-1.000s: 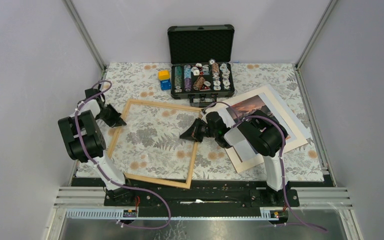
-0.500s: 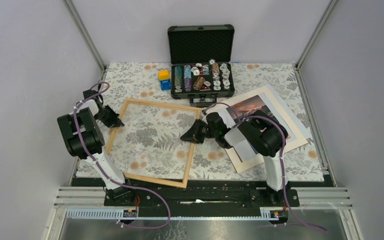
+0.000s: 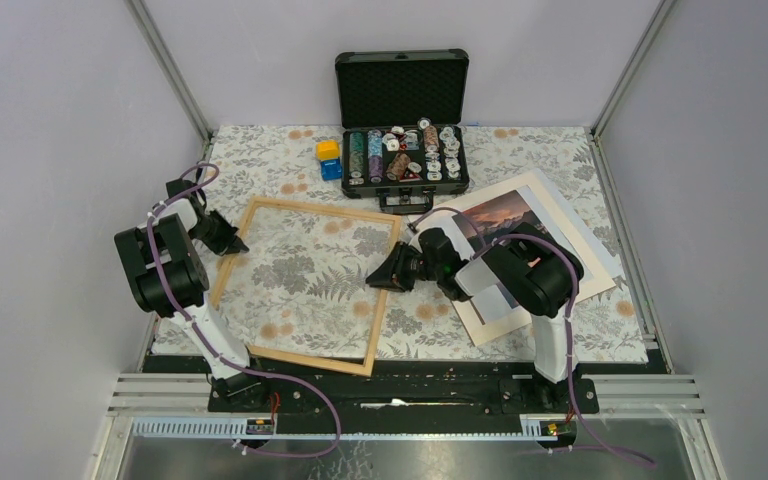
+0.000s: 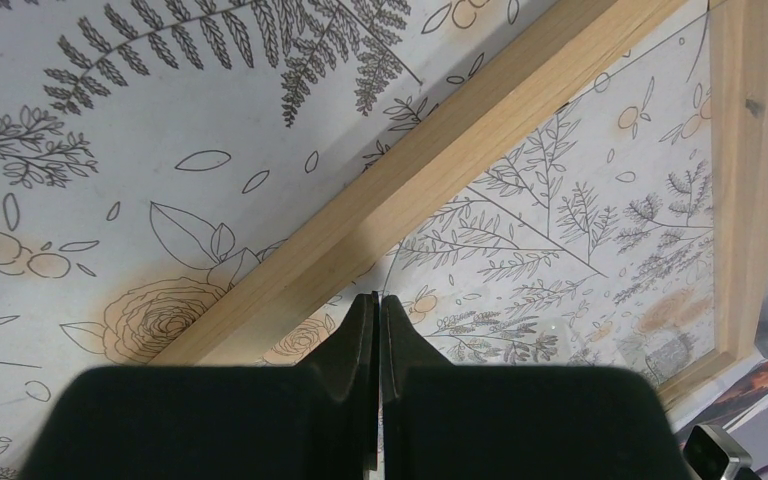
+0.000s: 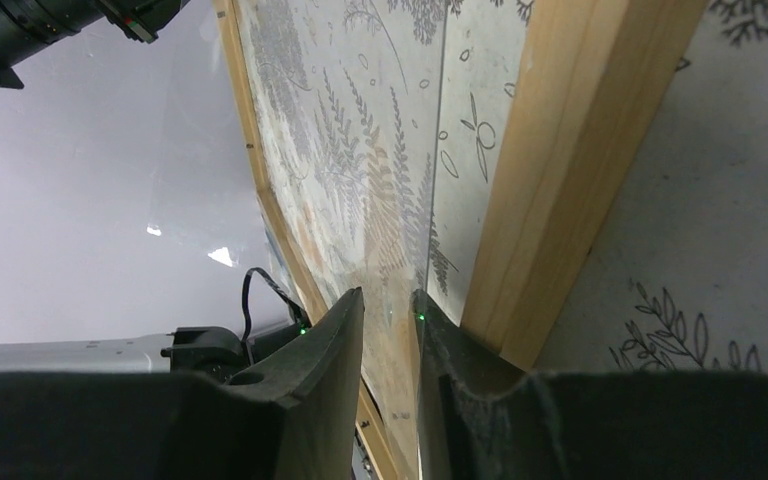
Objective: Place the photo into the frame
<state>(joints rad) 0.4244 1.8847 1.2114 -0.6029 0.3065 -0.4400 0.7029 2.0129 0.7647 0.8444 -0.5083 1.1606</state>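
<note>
The frame (image 3: 325,208), thin light wood, lies flat on the floral cloth left of centre. The photo (image 3: 508,212), a sunset print with a wide white border, lies to its right, partly under my right arm. My left gripper (image 3: 231,246) is shut, its tips at the inner edge of the frame's left rail (image 4: 440,130), as the left wrist view (image 4: 379,297) shows. My right gripper (image 3: 371,280) sits at the inner side of the right rail (image 5: 560,170). Its jaws (image 5: 388,292) stand a little apart, over the edge of a clear pane lying in the frame.
An open black case (image 3: 405,160) of poker chips stands at the back, close to the frame's far corner. Yellow and blue cubes (image 3: 329,158) sit to its left. A pale sheet (image 3: 592,245) lies under the photo. Grey walls close in both sides.
My right gripper's jaws have parted and it has drawn slightly toward the near side. My left gripper and the frame's left rail have shifted a little leftward.
</note>
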